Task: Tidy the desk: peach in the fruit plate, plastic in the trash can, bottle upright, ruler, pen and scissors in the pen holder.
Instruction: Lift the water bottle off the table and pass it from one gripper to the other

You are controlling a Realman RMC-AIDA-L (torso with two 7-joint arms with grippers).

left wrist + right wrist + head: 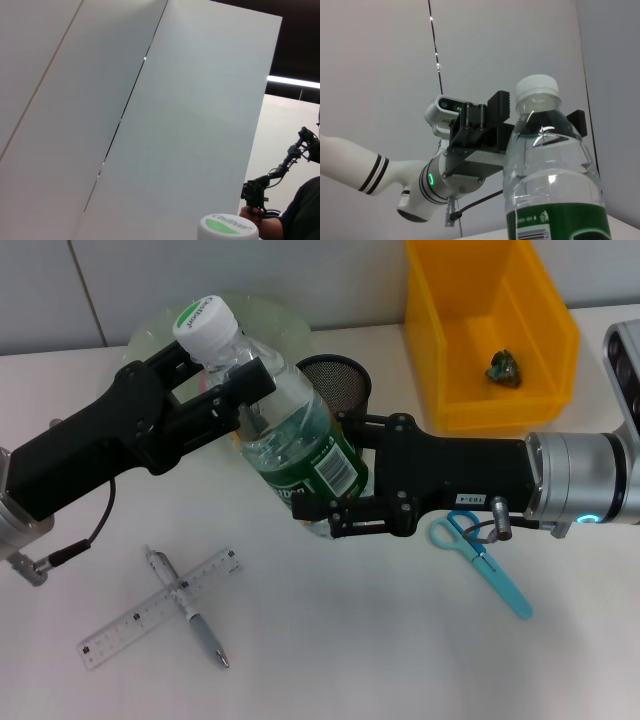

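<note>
A clear water bottle (295,435) with a green label and a white cap (227,227) leans up and to the left over the middle of the desk. My left gripper (225,370) is shut on its neck and shoulder, as the right wrist view shows (540,117). My right gripper (345,470) is shut on its lower body. The black mesh pen holder (338,385) stands just behind the bottle. Blue scissors (482,562) lie under my right wrist. A clear ruler (130,625) and a grey pen (190,612), crossed, lie at front left. The peach is out of view.
The pale green fruit plate (265,315) sits at the back, behind my left gripper. A yellow bin (490,390) at back right holds a crumpled green piece of plastic (503,367). A cable (95,525) hangs from my left wrist.
</note>
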